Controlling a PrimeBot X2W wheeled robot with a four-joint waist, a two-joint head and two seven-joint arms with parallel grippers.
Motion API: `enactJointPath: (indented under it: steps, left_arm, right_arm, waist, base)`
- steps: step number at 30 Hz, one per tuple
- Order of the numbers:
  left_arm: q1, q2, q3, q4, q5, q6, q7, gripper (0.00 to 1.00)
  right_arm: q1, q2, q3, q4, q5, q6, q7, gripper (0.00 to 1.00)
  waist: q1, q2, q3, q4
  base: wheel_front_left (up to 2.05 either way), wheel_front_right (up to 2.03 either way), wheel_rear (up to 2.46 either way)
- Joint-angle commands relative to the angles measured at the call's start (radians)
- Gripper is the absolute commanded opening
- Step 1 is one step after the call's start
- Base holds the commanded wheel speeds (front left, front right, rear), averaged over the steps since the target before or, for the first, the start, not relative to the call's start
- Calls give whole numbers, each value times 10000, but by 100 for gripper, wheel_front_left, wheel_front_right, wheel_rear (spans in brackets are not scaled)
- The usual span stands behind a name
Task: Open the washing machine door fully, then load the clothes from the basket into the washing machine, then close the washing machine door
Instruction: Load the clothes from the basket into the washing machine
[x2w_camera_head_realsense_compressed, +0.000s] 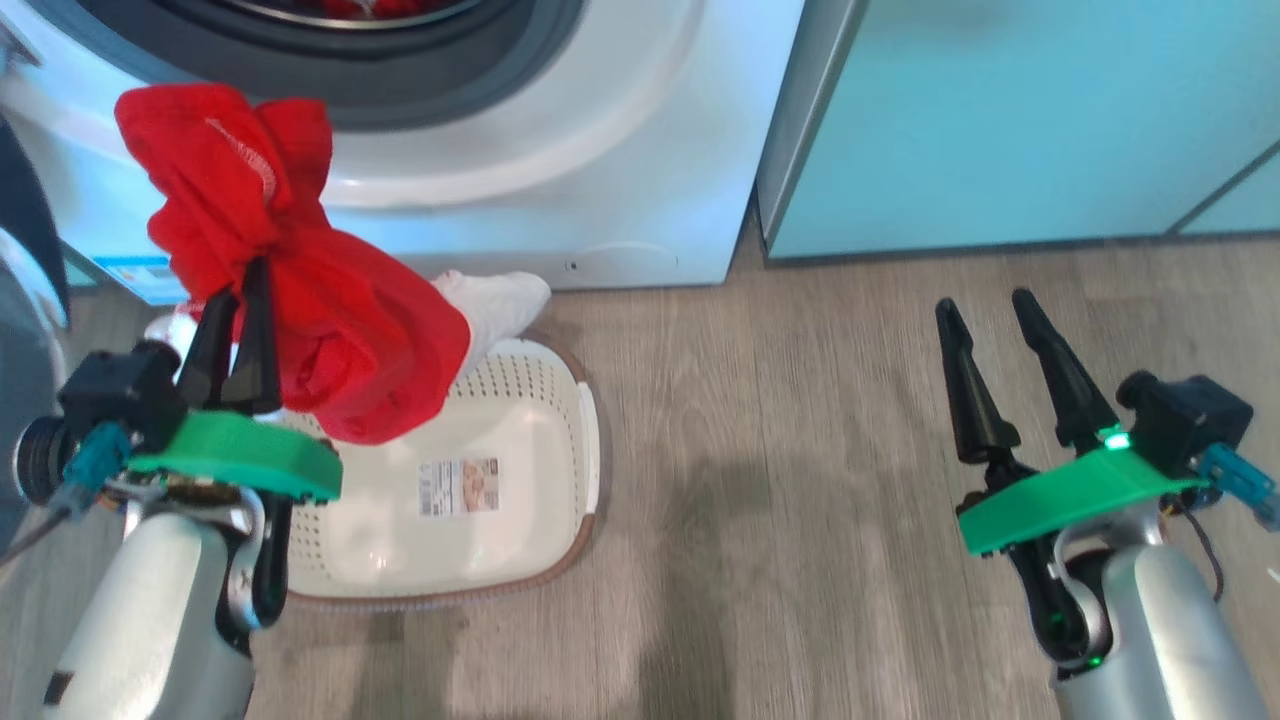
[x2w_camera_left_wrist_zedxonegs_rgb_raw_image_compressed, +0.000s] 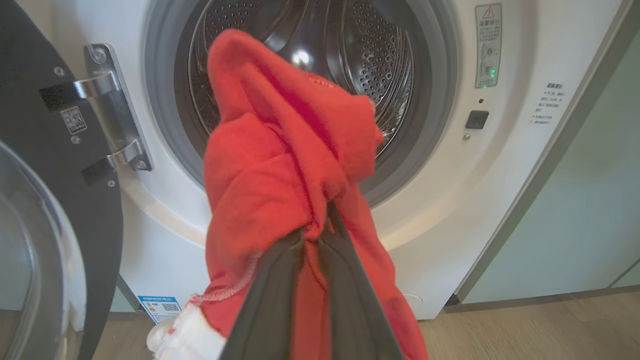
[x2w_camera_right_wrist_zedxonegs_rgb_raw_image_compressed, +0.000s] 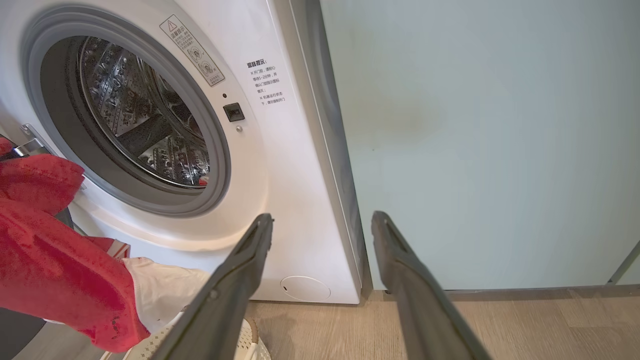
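My left gripper (x2w_camera_head_realsense_compressed: 243, 290) is shut on the clothes, a bright red garment (x2w_camera_head_realsense_compressed: 300, 300) lifted above the cream basket (x2w_camera_head_realsense_compressed: 590, 440). In the left wrist view the red garment (x2w_camera_left_wrist_zedxonegs_rgb_raw_image_compressed: 280, 165) hangs in front of the washing machine's open steel drum (x2w_camera_left_wrist_zedxonegs_rgb_raw_image_compressed: 350, 55), pinched by the left gripper (x2w_camera_left_wrist_zedxonegs_rgb_raw_image_compressed: 320, 225). A white cloth (x2w_camera_head_realsense_compressed: 495, 300) trails from its lower end near the basket's far rim. The washing machine door (x2w_camera_left_wrist_zedxonegs_rgb_raw_image_compressed: 50, 200) stands swung open at the left. My right gripper (x2w_camera_head_realsense_compressed: 990, 305) hovers open and empty over the floor, right of the basket.
Mint-green cabinets (x2w_camera_head_realsense_compressed: 1000, 120) adjoin the washing machine (x2w_camera_head_realsense_compressed: 600, 180) on its right. Wood-look floor (x2w_camera_head_realsense_compressed: 800, 500) spreads between the basket and my right arm. A bit of red (x2w_camera_right_wrist_zedxonegs_rgb_raw_image_compressed: 202, 182) shows inside the drum. The basket bottom shows a label (x2w_camera_head_realsense_compressed: 460, 487).
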Motion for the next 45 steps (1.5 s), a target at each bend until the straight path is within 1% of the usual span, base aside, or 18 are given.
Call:
enactJointPath:
  steps: [1, 9, 15, 21, 30, 45]
  left_arm:
    - [42, 408, 470, -636, 174, 114, -125, 0]
    - [1535, 625, 552, -1679, 560, 536, -110, 0]
    - [2403, 749, 543, -2136, 671, 804, 42, 0]
    - [3033, 921, 520, -2342, 630, 789, 153, 0]
    - [3670, 1048, 440, -2717, 563, 847, 394, 0]
    - [3681, 1095, 205, -2836, 521, 798, 562, 0]
  right_arm:
    - [118, -16, 129, -415, -92, 0, 93, 100]
    - [772, -16, -45, -509, -132, 0, 333, 100]
    - [1250, -16, -202, -628, -172, 0, 518, 100]
    - [1751, -16, -304, -804, -206, 0, 676, 100]
    - [2065, -16, -435, -1126, -234, 0, 864, 100]
    - [2078, -16, -468, -1192, -233, 0, 883, 100]
  waist:
    - [1, -1, -478, 98]
    - [1, -1, -1495, 129]
    - [1, -1, -2074, 227]
    - [1, -1, -2549, 293]
    - [1, -1, -2760, 325]
    - [1, -1, -2740, 446]
  base:
    - [0, 0, 0]
    - [0, 0, 0]
    - [0, 0, 0]
    - [0, 0, 0]
    - [0, 0, 0]
    - [0, 0, 0]
